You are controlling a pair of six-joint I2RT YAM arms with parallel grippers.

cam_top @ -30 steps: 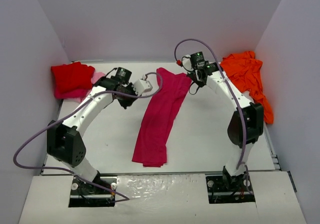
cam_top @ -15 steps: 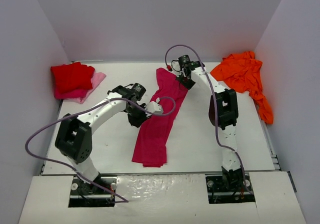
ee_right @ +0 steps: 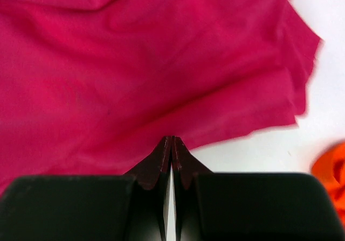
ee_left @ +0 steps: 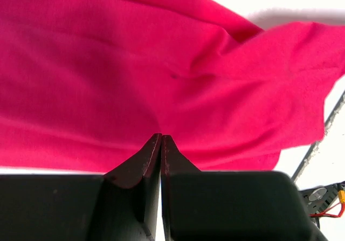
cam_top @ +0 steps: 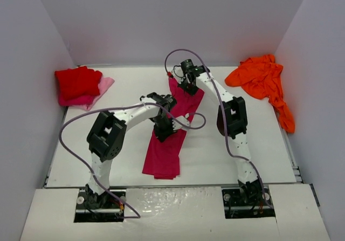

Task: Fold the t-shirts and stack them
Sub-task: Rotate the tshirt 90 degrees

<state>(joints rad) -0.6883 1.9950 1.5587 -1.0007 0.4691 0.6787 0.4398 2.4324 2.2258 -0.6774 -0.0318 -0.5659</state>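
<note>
The magenta t-shirt lies directly beneath the left end effector.

Magenta-pink cloth t-shirt: folded into a long narrow strip, lying flat, slanting from mid-counter near the front edge toward the back edge.
Bright red cloth t-shirt: folded, back-left corner, resting on pink cloth.
Orange cloth t-shirt: crumpled heap, back-right corner, trailing down the right edge.
</note>
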